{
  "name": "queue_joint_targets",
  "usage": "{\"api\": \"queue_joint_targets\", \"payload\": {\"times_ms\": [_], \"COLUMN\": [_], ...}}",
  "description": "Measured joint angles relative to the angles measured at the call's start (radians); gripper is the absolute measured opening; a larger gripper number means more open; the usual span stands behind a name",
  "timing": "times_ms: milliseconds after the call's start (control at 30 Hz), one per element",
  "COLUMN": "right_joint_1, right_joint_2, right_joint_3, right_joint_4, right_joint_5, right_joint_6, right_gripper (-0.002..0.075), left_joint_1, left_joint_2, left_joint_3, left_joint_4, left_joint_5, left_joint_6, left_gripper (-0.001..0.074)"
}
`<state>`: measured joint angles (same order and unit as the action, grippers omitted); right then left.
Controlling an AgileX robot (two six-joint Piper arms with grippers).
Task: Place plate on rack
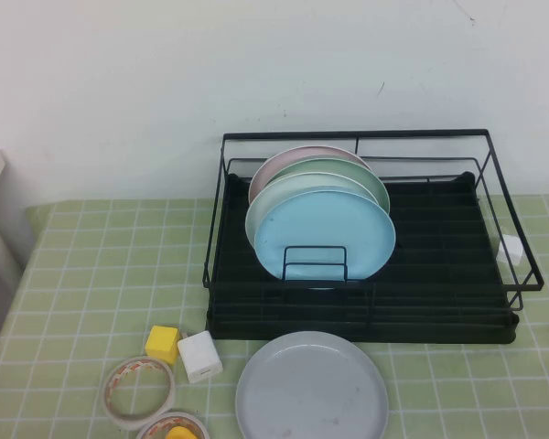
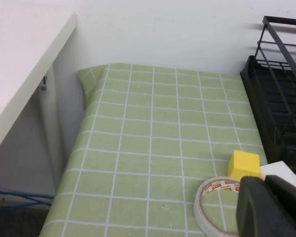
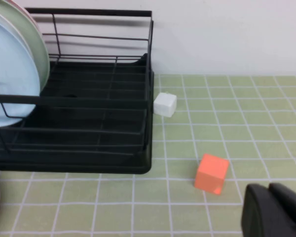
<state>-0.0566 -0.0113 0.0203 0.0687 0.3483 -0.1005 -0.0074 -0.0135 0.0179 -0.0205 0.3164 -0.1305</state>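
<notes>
A green checked cloth (image 1: pixel 82 274) fills the frame below a white wall. The round pale grey plate (image 1: pixel 312 387) lies flat at bottom centre, awaiting pickup, just before the black wire rack (image 1: pixel 494 274), where coloured plates (image 1: pixel 325 233) stand upright. The left gripper (image 2: pixel 271 205) sits lower right in its wrist view and the right gripper (image 3: pixel 276 210) lower right in its own; both are closed, holding nothing.

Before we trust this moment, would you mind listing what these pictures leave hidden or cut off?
- Left gripper: only a dark corner shows in the left wrist view; absent from the high view.
- Right gripper: likewise in the right wrist view.
- Grey plate: near edge cut by the high view's border.
- Rack: slots behind the blue plate are hidden.
</notes>
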Motion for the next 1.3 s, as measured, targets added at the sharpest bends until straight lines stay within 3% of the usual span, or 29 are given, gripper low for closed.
{"api": "queue_joint_targets", "payload": {"times_ms": [233,367,467,567,700,767,1000,1300], "right_joint_1": [0.000,0.000,0.000,0.000,0.000,0.000,0.000,0.000], "right_joint_2": [0.000,0.000,0.000,0.000,0.000,0.000,0.000,0.000], "right_joint_3": [0.000,0.000,0.000,0.006,0.006,0.006,0.006,0.006], "right_joint_4": [0.018,0.100,0.248,0.514,0.867,0.944,1.003,1.023], "right_joint_5": [0.000,0.005,0.013,0.025,0.026,0.007,-0.038,-0.040], "right_joint_6": [0.000,0.002,0.001,0.005,0.007,0.005,0.005,-0.091], "right_gripper": [0.0000,0.0000,0.0000,0.0000,0.0000,0.0000,0.0000,0.0000], "left_joint_1": [0.000,0.000,0.000,0.000,0.000,0.000,0.000,0.000], "left_joint_2": [0.000,0.000,0.000,0.000,0.000,0.000,0.000,0.000], "left_joint_3": [0.000,0.002,0.002,0.002,0.002,0.002,0.002,0.002], "left_joint_4": [-0.035,-0.266,-0.554,-0.848,-1.036,-1.068,-1.137,-1.405], "left_joint_5": [-0.026,-0.132,-0.211,-0.258,-0.296,-0.306,-0.322,-0.434], "left_joint_6": [0.000,-0.014,-0.066,-0.091,-0.097,-0.101,-0.110,-0.114], "left_gripper": [-0.0002,-0.0003,-0.0002,-0.0002,-0.0002,-0.0002,-0.0002,-0.0002]}}
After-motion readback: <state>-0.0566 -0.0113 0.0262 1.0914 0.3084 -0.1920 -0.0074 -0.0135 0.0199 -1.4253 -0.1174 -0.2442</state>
